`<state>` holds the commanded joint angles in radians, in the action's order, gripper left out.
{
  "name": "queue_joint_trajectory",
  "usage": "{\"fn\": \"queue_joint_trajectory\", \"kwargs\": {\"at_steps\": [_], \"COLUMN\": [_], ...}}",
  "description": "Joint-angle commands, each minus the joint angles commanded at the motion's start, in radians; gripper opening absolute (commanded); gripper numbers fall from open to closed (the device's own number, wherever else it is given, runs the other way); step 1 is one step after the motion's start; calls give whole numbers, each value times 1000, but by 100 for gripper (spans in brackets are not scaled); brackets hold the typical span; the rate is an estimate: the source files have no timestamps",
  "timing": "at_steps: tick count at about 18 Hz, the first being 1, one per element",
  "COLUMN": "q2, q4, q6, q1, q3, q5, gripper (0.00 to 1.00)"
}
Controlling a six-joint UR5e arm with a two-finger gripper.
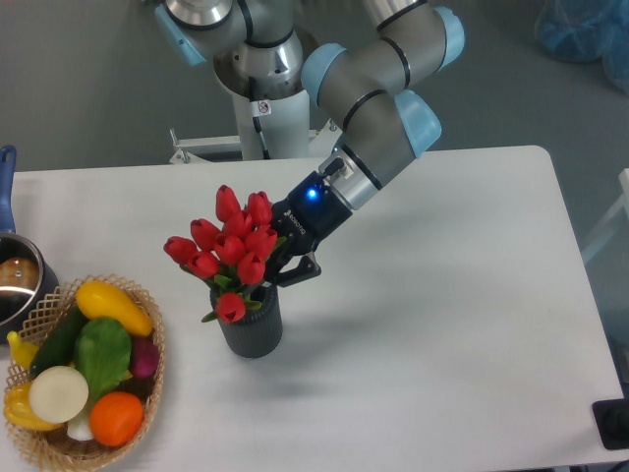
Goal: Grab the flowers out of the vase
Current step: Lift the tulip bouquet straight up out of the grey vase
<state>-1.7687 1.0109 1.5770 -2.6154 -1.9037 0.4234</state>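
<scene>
Evidently the claw (278, 272) was pinching the flowers (228, 252) just under the red heads, reaching in from the right at a slant. Their stems stood in the vase (251, 328), upright toward the left of the tabletop (442, 315), with a basket (147, 393) near the front-left corner.
</scene>
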Motion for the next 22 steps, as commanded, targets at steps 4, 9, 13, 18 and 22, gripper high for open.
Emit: {"fn": "queue_joint_trajectory", "kwargs": {"at_steps": [4,9,13,18,22], "q2": [34,75,100,121,136], "q4": [9,11,11,15,20], "q6": [-31,-66,-95,-115,-117], "q1": [-3,-9,-8,-9,-15], "q3": [2,-14,-14,-14,-14], "q5": [2,-2,0,0,-11], "gripper": [44,44,44,44,44]}}
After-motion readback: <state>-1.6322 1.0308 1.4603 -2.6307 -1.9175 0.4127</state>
